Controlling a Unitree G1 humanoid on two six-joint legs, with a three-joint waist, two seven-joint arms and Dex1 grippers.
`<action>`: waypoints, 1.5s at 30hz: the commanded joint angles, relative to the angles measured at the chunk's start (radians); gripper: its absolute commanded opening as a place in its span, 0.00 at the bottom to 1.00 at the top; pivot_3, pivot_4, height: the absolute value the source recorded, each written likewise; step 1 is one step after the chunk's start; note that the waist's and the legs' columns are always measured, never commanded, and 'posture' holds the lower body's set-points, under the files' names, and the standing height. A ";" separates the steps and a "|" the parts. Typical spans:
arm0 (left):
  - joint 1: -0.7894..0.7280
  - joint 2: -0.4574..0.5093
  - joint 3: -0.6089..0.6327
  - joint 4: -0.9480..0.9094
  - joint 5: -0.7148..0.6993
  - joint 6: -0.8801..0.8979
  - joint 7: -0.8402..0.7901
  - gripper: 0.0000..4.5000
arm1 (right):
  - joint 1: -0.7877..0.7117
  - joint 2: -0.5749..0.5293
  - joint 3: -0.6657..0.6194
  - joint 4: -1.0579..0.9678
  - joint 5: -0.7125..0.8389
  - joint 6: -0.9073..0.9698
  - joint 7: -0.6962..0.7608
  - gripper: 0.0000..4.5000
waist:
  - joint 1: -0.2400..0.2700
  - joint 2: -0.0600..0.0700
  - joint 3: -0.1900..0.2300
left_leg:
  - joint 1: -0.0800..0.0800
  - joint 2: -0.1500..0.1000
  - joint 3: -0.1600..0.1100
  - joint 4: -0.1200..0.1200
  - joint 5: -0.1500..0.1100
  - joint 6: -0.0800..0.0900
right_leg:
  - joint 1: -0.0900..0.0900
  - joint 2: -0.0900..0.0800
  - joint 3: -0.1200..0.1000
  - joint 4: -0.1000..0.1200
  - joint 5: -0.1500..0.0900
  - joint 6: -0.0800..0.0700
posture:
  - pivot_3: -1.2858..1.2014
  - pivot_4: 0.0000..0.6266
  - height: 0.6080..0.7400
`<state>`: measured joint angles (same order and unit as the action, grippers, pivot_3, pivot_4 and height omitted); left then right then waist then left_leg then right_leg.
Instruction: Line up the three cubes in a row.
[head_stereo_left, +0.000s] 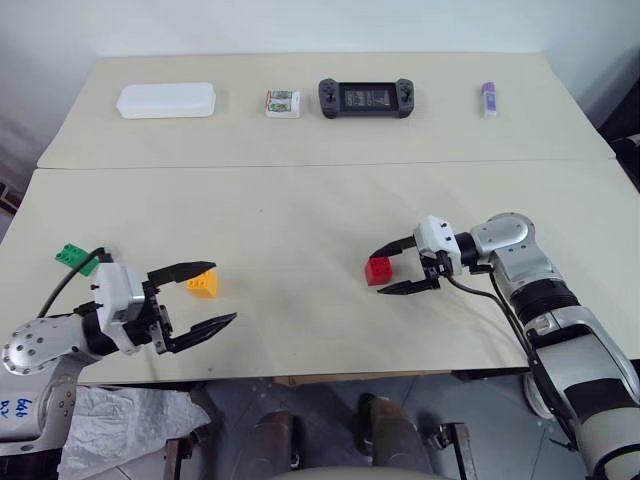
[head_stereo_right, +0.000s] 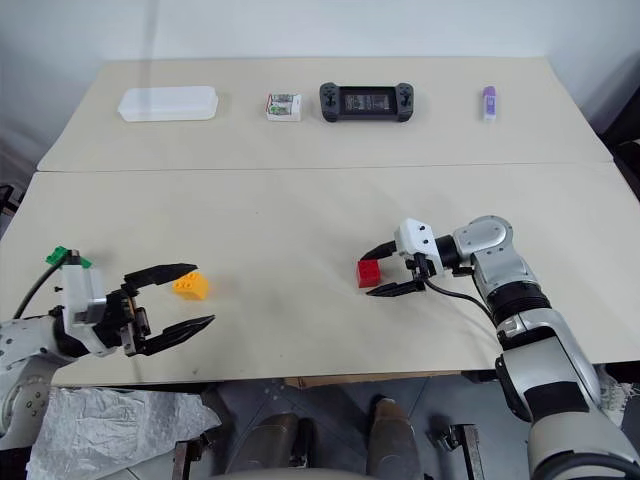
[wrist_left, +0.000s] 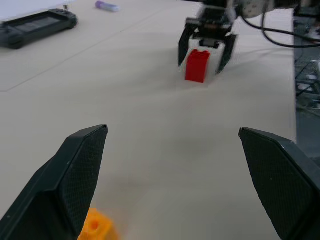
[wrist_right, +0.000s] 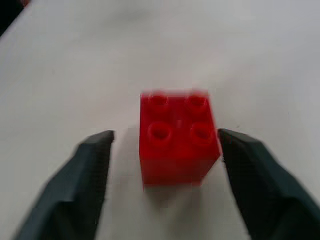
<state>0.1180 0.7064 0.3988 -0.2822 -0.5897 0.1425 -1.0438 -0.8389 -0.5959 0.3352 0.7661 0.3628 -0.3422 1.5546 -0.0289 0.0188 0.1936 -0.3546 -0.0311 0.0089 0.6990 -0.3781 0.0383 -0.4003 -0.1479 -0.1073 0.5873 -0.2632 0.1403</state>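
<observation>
The right end effector (head_stereo_left: 404, 267) stands spread around the red cube (head_stereo_left: 378, 270), which sits mid-surface, seemingly just set down. The left end effector (head_stereo_left: 206, 297), also spread, hovers beside the yellow-orange cube (head_stereo_left: 202, 284) near the front edge, probably next; the green cube (head_stereo_left: 74, 257) lies by the left edge.

light: bright, even, diffuse | shadows: soft and faint under the red cube (head_stereo_left: 378, 271) and both grippers | glare: mild washout on the pale table (head_stereo_left: 300, 200) | blur: red cube smeared in right wrist view; yellow-orange cube (wrist_left: 95, 227) out of focus in left wrist view
</observation>
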 joint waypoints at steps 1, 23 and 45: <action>0.059 -0.052 0.131 -0.016 -0.024 -0.030 0.088 1.00 | 0.057 -0.039 -0.133 -0.150 0.117 0.053 0.060 0.99 | 0.001 0.000 0.000 | 0.000 0.000 0.000 0.000 0.000 0.000 | 0.000 0.000 0.000 0.000 0.000 0.000 | 0.52 0.24 1.00; 0.353 -0.351 0.231 -0.027 0.016 -0.141 0.264 1.00 | 0.546 -0.052 -0.401 -0.776 0.308 0.331 -0.115 0.99 | 0.052 -0.003 -0.001 | 0.003 0.001 0.001 0.001 -0.009 -0.003 | 0.005 -0.001 0.001 -0.009 0.001 0.000 | 0.52 0.24 1.00; 0.208 -0.439 0.404 0.143 0.052 -0.174 0.705 1.00 | 0.609 -0.038 -0.460 -0.885 0.357 0.432 -0.145 0.99 | 0.052 -0.005 -0.002 | 0.003 0.002 0.002 0.003 -0.009 0.002 | 0.005 0.001 0.000 -0.005 0.001 0.000 | 0.52 0.24 1.00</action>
<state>0.2862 0.2692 0.7463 -0.1755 -0.5122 0.0287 -0.2921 -0.2287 -0.6394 -0.1049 -0.0793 0.6938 0.0826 1.4214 0.0229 0.0142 0.1913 -0.3518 -0.0289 0.0107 0.7010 -0.3874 0.0403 -0.3954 -0.1463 -0.1075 0.5817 -0.2627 0.1403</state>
